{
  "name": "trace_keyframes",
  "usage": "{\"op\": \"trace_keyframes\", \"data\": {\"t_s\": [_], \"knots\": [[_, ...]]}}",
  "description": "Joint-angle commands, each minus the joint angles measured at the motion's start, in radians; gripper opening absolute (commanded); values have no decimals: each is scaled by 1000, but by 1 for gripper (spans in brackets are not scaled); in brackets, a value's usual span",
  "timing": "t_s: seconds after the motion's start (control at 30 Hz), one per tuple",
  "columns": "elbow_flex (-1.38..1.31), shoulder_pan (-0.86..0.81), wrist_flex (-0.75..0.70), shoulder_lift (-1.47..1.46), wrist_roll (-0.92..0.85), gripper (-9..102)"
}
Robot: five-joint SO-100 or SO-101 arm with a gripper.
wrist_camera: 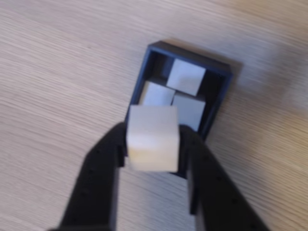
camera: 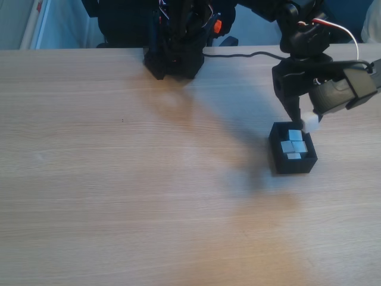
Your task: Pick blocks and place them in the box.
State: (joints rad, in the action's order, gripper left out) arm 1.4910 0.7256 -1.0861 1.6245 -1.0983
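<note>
A small black box (camera: pixel 293 165) stands on the table at the right of the fixed view, with four white blocks (camera: pixel 294 143) inside it. My gripper (camera: pixel 308 123) hangs just above the box's far right rim, shut on another white block (camera: pixel 311 124). In the wrist view the held block (wrist_camera: pixel 153 137) sits between the two black fingers (wrist_camera: pixel 103 168), over the near edge of the box (wrist_camera: pixel 222 96). Three of the blocks (wrist_camera: pixel 186 77) in the box show beyond it.
The arm's black base (camera: pixel 174 56) stands at the back of the light wooden table (camera: pixel 119 179), with a cable (camera: pixel 250 55) trailing to the right. The table's far edge runs behind the base.
</note>
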Motion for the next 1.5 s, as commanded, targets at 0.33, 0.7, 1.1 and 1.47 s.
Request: {"op": "trace_keyframes", "data": {"t_s": [0.33, 0.7, 1.1, 1.47], "knots": [[141, -97, 21, 178, -87, 0], [807, -333, 51, 801, -360, 0], [1364, -552, 52, 1493, -518, 0], [1646, -620, -179, 1784, -422, 0]]}}
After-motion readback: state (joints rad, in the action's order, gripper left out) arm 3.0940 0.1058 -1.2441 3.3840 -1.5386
